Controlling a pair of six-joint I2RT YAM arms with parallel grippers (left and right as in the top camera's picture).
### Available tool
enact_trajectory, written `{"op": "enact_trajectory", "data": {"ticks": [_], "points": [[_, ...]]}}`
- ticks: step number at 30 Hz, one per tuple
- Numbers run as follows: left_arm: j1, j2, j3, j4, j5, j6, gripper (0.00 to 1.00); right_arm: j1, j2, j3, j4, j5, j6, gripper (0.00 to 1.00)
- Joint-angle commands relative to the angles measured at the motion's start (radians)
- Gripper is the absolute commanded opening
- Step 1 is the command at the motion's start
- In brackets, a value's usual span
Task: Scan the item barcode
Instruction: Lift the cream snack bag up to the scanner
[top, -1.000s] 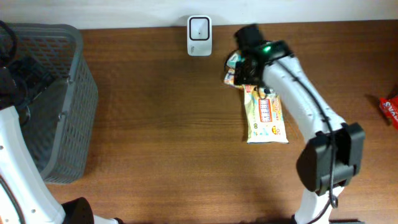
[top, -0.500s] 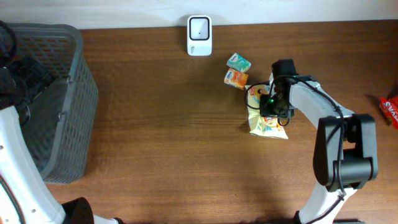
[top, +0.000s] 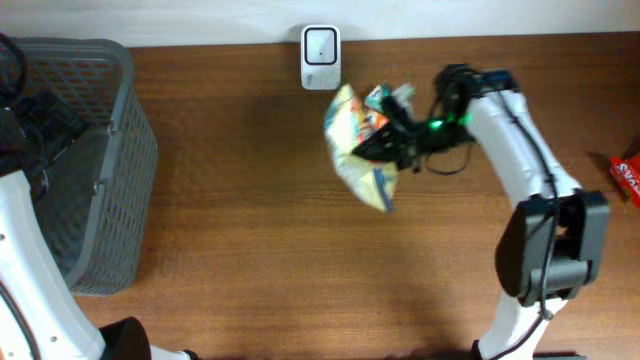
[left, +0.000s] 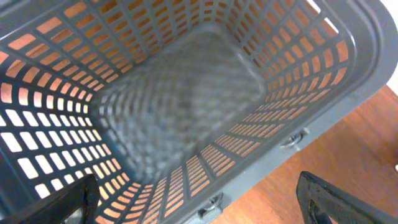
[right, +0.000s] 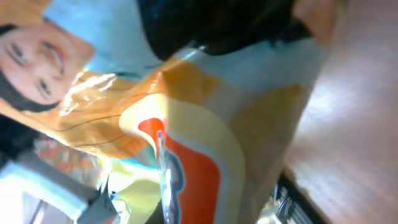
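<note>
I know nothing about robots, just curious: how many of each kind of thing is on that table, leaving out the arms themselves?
Grey basket: 1
White scanner: 1
Snack bag, held up by the right gripper: 1
Small cartons, one teal and one orange: 2
Red packet on the table's right side: 1
Total: 6

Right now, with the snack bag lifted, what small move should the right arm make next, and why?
The right gripper is shut on the snack bag, held off the table just beside the white scanner. Probably ease it closer, turning its barcode toward the scanner.
</note>
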Motion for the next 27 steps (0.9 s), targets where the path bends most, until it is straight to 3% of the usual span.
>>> {"op": "enact_trajectory", "data": {"ticks": [1, 4, 17, 20, 21, 22, 23, 24, 25, 27], "points": [[0.002, -0.005, 0.003, -0.002, -0.004, -0.012, 0.99, 0.179, -0.009, 0.01, -0.01, -0.131, -0.078, 0.04], [0.002, -0.005, 0.003, -0.002, -0.004, -0.012, 0.99, 0.268, -0.01, 0.01, 0.001, -0.18, -0.079, 0.04], [0.002, -0.005, 0.003, -0.002, -0.004, -0.012, 0.99, 0.253, -0.01, 0.01, 0.05, -0.221, -0.044, 0.04], [0.002, -0.005, 0.003, -0.002, -0.004, -0.012, 0.99, 0.246, -0.01, 0.01, 0.131, -0.216, -0.045, 0.04], [0.002, -0.005, 0.003, -0.002, -0.004, -0.012, 0.99, 0.24, -0.009, 0.01, 0.337, -0.143, -0.029, 0.04], [0.002, -0.005, 0.003, -0.002, -0.004, -0.012, 0.99, 0.233, -0.008, 0.01, 0.567, 0.149, 0.21, 0.04], [0.002, -0.005, 0.003, -0.002, -0.004, -0.012, 0.99, 0.233, -0.008, 0.01, 0.727, 0.616, 0.547, 0.04], [0.002, -0.005, 0.003, -0.002, -0.004, -0.012, 0.99, 0.236, -0.007, 0.01, 0.899, 0.981, 0.691, 0.04], [0.002, -0.005, 0.003, -0.002, -0.004, -0.012, 0.99, 0.235, -0.007, 0.01, 1.021, 1.103, 0.695, 0.04], [0.002, -0.005, 0.003, -0.002, -0.004, -0.012, 0.99, 0.236, 0.001, 0.009, 1.228, 1.257, 0.855, 0.04]]}}
